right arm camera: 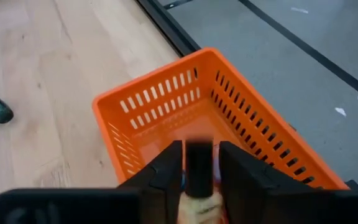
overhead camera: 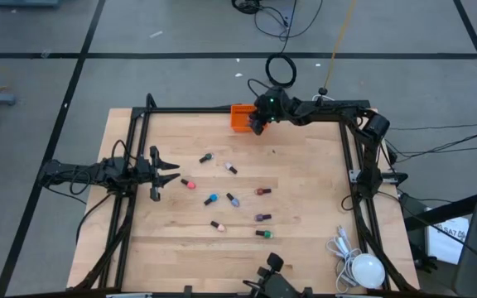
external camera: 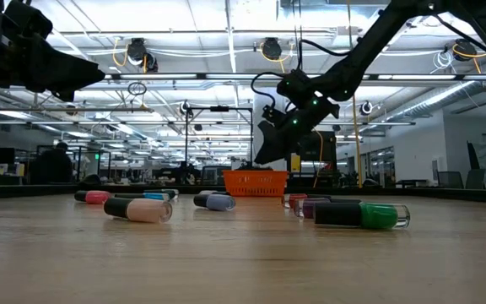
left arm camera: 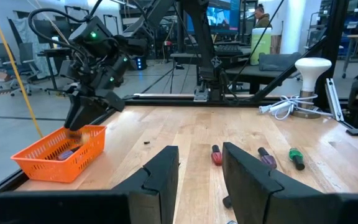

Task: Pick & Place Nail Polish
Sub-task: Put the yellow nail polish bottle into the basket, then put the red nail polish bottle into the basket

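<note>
Bin (overhead camera: 240, 117) at far edge of bench (overhead camera: 305, 240), near middle. Right pincer (overhead camera: 257, 126) directly above bin, one bottle (right arm camera: 197, 171) between its fingers, over bin's inside. Another bottle (left arm camera: 66, 154) lies in bin. Remaining nail polish bottles (overhead camera: 230, 199) lie on their sides, scattered on bench centre – between bin and near edge. Left pincer (overhead camera: 171, 172) at left side of bench, beside the scatter, above surface. Lamp (overhead camera: 366, 270) and coiled cable (overhead camera: 339, 247) – near right corner.
</note>
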Robot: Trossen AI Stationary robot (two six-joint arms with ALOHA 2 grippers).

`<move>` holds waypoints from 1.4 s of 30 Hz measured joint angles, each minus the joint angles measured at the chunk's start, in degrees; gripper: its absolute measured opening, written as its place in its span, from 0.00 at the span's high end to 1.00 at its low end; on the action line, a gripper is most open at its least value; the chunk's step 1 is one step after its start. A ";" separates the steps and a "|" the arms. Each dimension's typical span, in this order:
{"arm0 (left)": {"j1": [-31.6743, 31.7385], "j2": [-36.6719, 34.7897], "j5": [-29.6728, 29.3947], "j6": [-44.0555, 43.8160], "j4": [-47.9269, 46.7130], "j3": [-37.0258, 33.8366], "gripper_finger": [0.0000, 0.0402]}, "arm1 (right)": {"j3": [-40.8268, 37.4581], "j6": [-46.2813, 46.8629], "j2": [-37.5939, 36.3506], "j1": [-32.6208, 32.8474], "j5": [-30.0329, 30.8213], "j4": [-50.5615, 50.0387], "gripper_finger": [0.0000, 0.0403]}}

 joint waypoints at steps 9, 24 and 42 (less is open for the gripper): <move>0.01 0.00 0.00 0.00 0.00 0.00 0.69 | 0.00 0.00 -0.13 0.47 -0.15 -0.07 0.69; 0.00 0.02 0.00 0.00 0.00 0.01 0.69 | -0.19 -0.56 -9.86 18.83 -16.41 -21.31 0.74; 0.01 0.02 0.00 0.00 0.00 0.02 0.69 | -8.66 0.62 -11.59 39.10 5.35 -31.46 0.59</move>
